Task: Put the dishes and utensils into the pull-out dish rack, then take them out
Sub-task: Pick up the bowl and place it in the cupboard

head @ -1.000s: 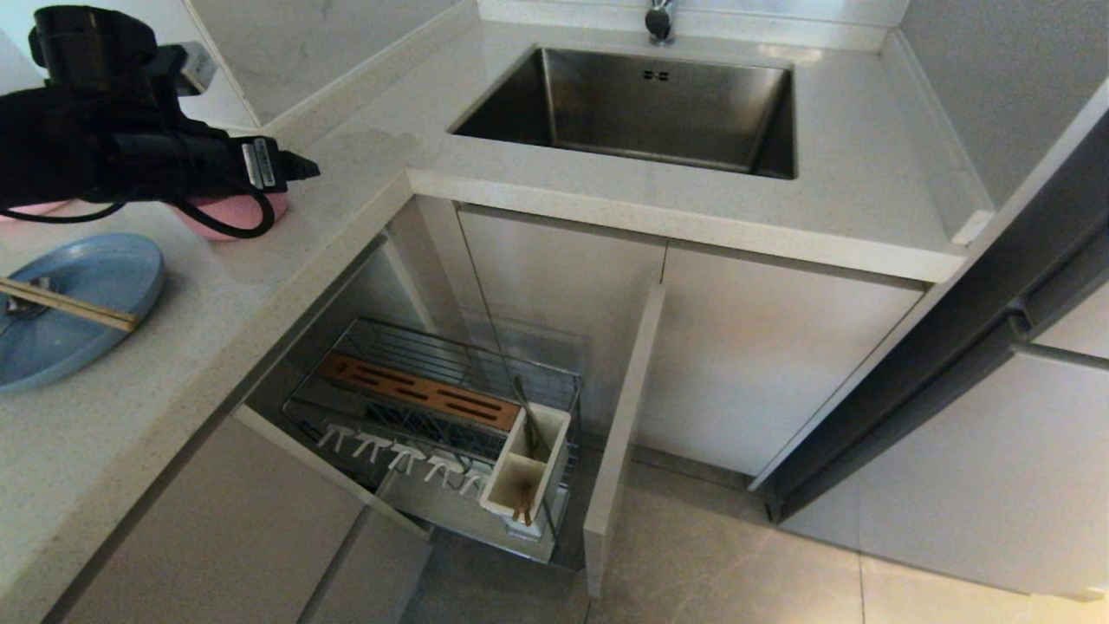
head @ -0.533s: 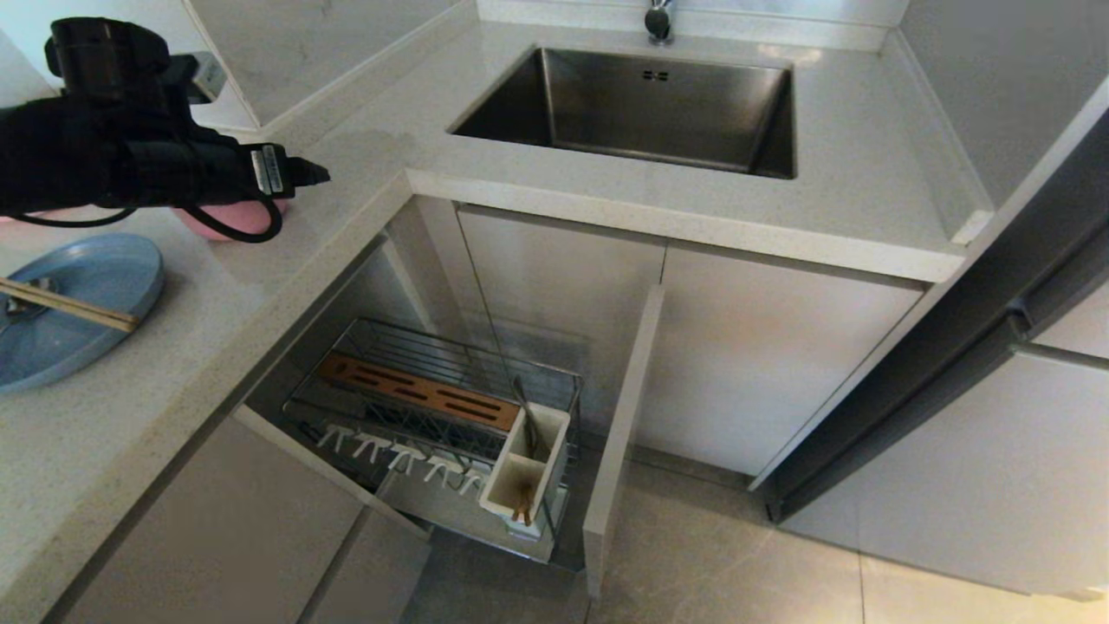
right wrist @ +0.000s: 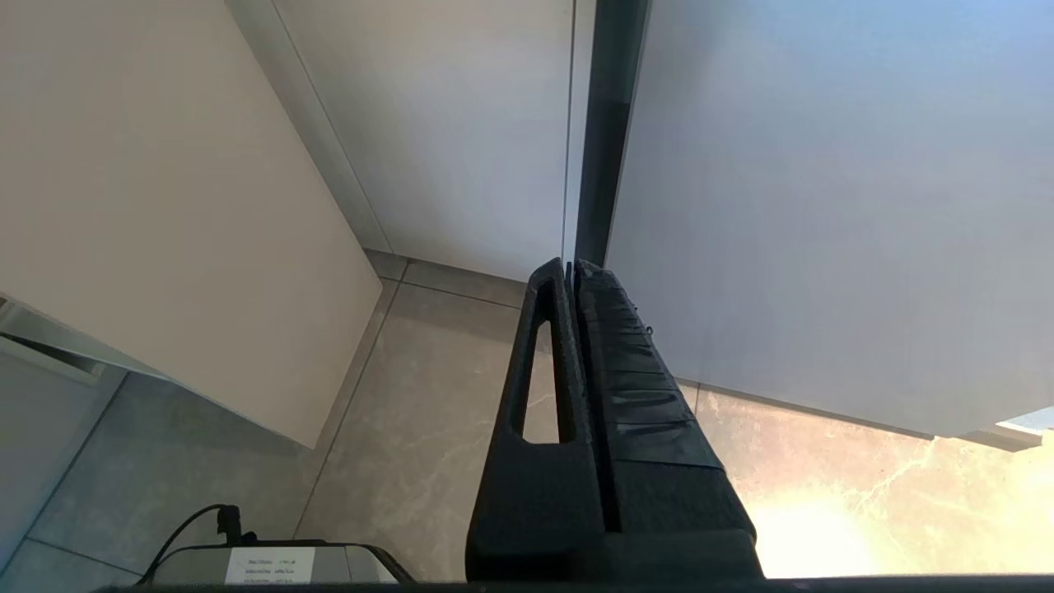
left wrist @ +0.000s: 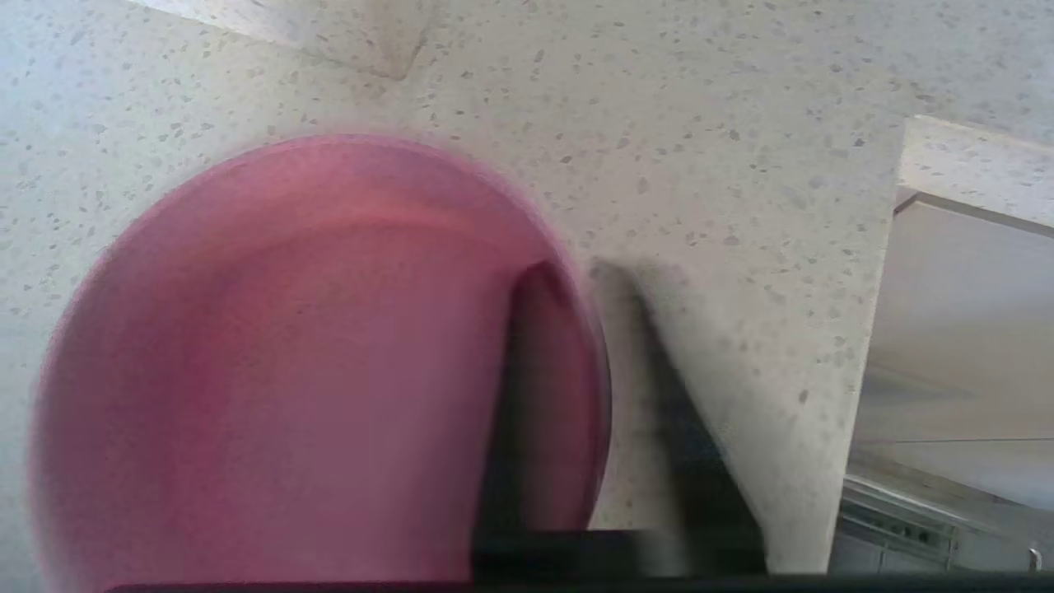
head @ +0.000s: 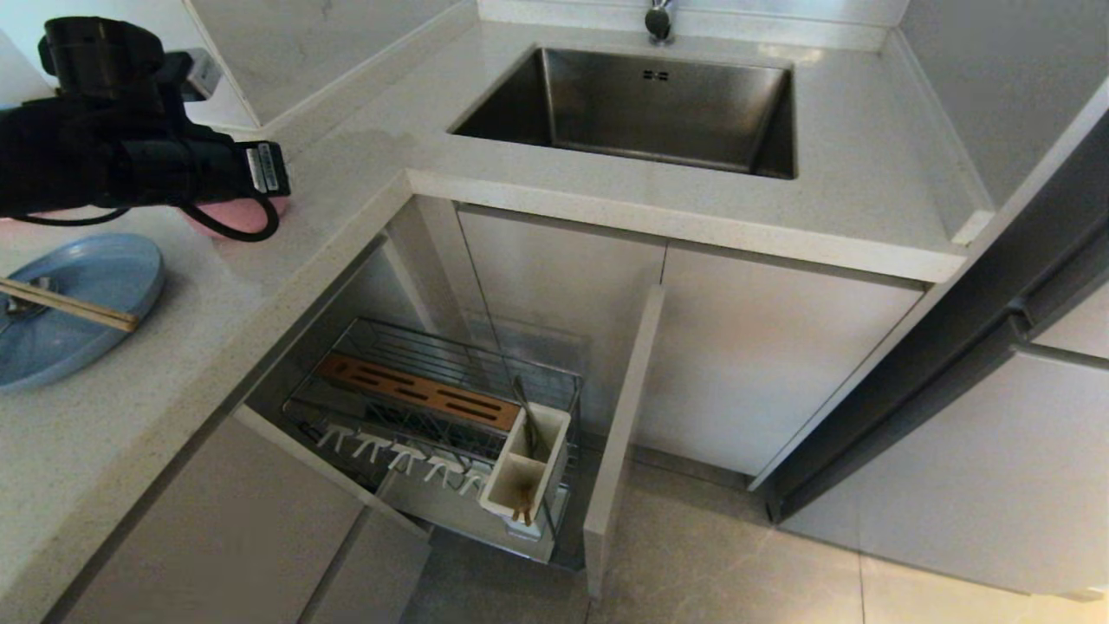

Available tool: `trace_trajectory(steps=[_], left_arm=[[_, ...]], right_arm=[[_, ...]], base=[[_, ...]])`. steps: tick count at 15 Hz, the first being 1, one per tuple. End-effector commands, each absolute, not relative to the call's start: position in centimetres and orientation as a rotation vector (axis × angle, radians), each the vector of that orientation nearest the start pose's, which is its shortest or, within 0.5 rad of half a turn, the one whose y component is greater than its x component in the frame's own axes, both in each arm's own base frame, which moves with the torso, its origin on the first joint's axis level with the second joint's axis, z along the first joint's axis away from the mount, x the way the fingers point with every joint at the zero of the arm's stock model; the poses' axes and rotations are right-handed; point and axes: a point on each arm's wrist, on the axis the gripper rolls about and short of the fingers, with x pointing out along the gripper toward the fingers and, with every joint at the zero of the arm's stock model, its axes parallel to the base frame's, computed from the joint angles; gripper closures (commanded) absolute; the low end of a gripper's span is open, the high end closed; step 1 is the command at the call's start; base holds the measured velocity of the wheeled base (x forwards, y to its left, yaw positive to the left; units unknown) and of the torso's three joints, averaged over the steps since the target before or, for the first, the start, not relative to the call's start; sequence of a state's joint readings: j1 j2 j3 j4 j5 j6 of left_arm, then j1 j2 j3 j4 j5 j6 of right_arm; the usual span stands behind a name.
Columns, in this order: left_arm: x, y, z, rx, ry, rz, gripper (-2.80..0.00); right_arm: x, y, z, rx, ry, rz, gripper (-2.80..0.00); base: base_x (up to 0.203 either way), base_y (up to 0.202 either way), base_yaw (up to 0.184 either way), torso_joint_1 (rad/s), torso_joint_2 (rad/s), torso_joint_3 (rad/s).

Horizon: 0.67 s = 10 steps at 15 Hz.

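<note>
The small pink bowl (head: 236,217) (left wrist: 288,371) stands on the counter at the far left, mostly under my left arm (head: 130,156). My left gripper (left wrist: 580,280) is shut on the bowl's rim, one finger (left wrist: 527,395) inside and the other (left wrist: 683,412) outside. Nearer, at the left edge, lies the blue plate (head: 87,286) with the chopsticks (head: 74,307) and a silver utensil (head: 22,305) across it. The pull-out dish rack (head: 450,355) stands drawn out below the counter, with its wooden strip (head: 416,392), white prongs (head: 390,452) and utensil box (head: 511,477). My right gripper (right wrist: 572,268) hangs shut and empty over the floor.
A steel sink (head: 641,113) is set in the counter (head: 606,199) at the back. The rack's narrow front panel (head: 619,433) juts toward the tiled floor (head: 736,555). A slim metal thing (head: 527,416) stands in the utensil box. A dark tall cabinet edge (head: 953,347) runs on the right.
The left gripper's fingers have shut on the pink bowl's rim; the finger that jutted out to the right no longer shows. The arm has barely shifted. The right arm is still.
</note>
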<state>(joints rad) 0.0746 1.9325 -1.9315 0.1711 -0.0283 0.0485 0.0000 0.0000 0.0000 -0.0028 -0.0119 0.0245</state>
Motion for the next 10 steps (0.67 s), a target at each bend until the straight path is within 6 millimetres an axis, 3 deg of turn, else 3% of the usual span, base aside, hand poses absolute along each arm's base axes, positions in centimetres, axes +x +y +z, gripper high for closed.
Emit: trace_trajectory(steps=[1,6,10], left_arm=[[37.8,2.9,34.1,0.038,0.17,0.045,0.0],[36.9,2.8,34.4,0.069,0.178,0.041,0.0],[32.6,2.3,37.0,0.095,0.168,0.036,0.0]], right_arm=[[-2.3,0.0,7.6,0.025,-0.002,-0.012,0.0],[-2.3,0.0,7.6,0.025,-0.002,-0.012,0.0],[-2.3,0.0,7.6,0.025,-0.003,-0.012,0.0]], base=[[0.0,0.0,0.0,0.0,0.0,0.0],[0.0,0.0,0.0,0.0,0.0,0.0],[0.0,0.0,0.0,0.0,0.0,0.0]])
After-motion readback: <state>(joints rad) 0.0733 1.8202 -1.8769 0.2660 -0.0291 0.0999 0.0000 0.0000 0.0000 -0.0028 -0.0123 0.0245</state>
